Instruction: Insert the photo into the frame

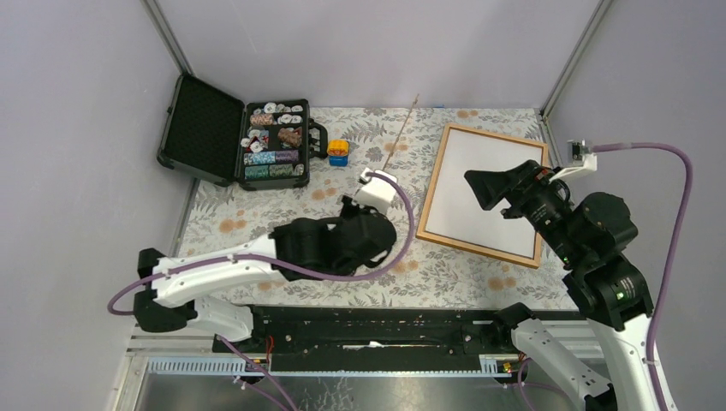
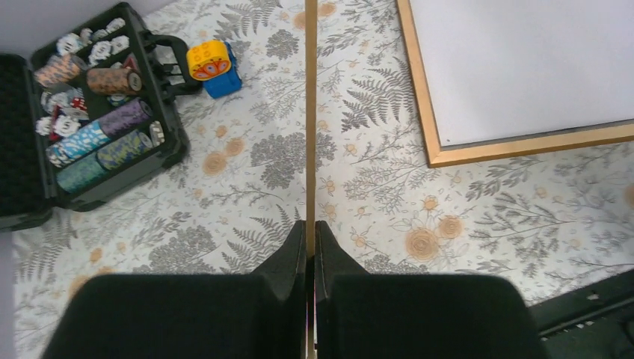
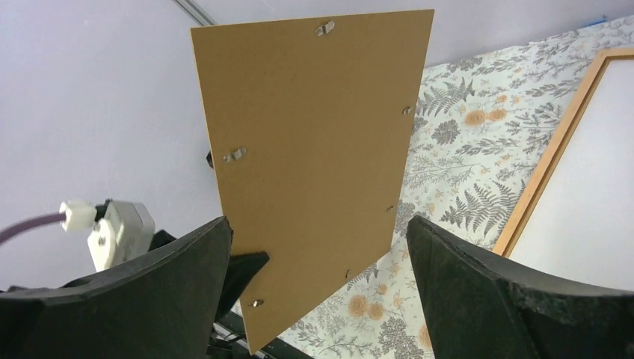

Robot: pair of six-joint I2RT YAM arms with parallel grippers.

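**View coverage.** The top view shows the backing board point(image 1: 401, 133) only as a thin slanted line, because it stands on edge above the bench point(image 1: 248, 210). The right wrist view shows its broad brown face with small metal clips and a hanger fitting. The left wrist view shows the board edge-on as a narrow vertical strip. The open case point(image 1: 201, 128) of poker chips and the yellow-and-blue toy block point(image 1: 339, 151) appear in the top and left wrist views only.

**Task items.** The frame point(image 1: 434, 175) lies flat on the right part of the bench. The photo point(image 1: 458, 205) lies inside it, plain white side up, reaching the moulding on every visible side. The printed side cannot be seen.

**Edges and clearance.** The board stands between the case and the frame, apart from both. Bare floral cloth runs between the board and the frame's left moulding. The frame's far corner sits near the right-hand upright post.

**Claw state.**
- Left claw point(image 2: 310, 228): fingers together, clamped on the upper edge of the backing board, which it holds upright.
- Right claw point(image 3: 318, 224): fingers spread wide, gripping nothing, hovering over the right half of the frame and facing the board.
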